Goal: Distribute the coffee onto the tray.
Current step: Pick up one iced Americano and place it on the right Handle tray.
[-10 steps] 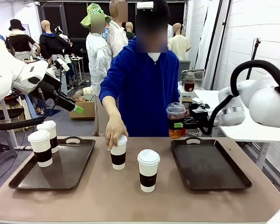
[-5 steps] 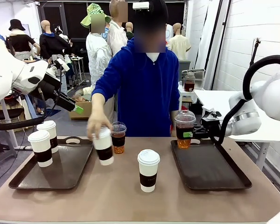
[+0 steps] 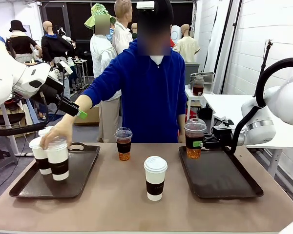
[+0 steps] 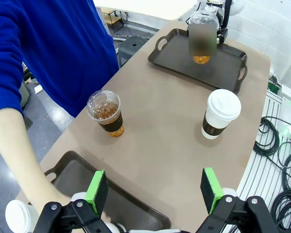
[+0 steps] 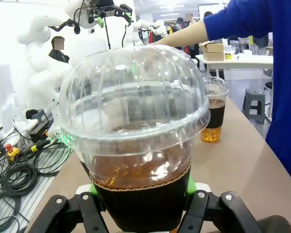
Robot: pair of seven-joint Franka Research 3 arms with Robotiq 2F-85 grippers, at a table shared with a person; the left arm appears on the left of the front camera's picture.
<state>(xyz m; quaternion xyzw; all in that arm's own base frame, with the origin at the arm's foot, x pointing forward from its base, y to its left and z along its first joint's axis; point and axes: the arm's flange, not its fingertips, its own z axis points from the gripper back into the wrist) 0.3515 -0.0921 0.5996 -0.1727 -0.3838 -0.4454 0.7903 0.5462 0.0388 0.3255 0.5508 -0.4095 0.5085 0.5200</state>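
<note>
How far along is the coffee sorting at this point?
Done: two white cups stand on the left tray. In hand: the person's hand sets a third white cup beside them; the right gripper holds a dome-lidded cup at the right tray. Left: the middle white cup and a second dome-lidded cup on the table. The left gripper is open.

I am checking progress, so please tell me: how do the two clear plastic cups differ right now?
The right-hand plastic cup is clamped in the right gripper; the middle plastic cup stands free, untouched. The right-hand cup is over the right tray; the middle one stands on the bare table. Both are upright, dome-lidded, with brown drink.
</note>
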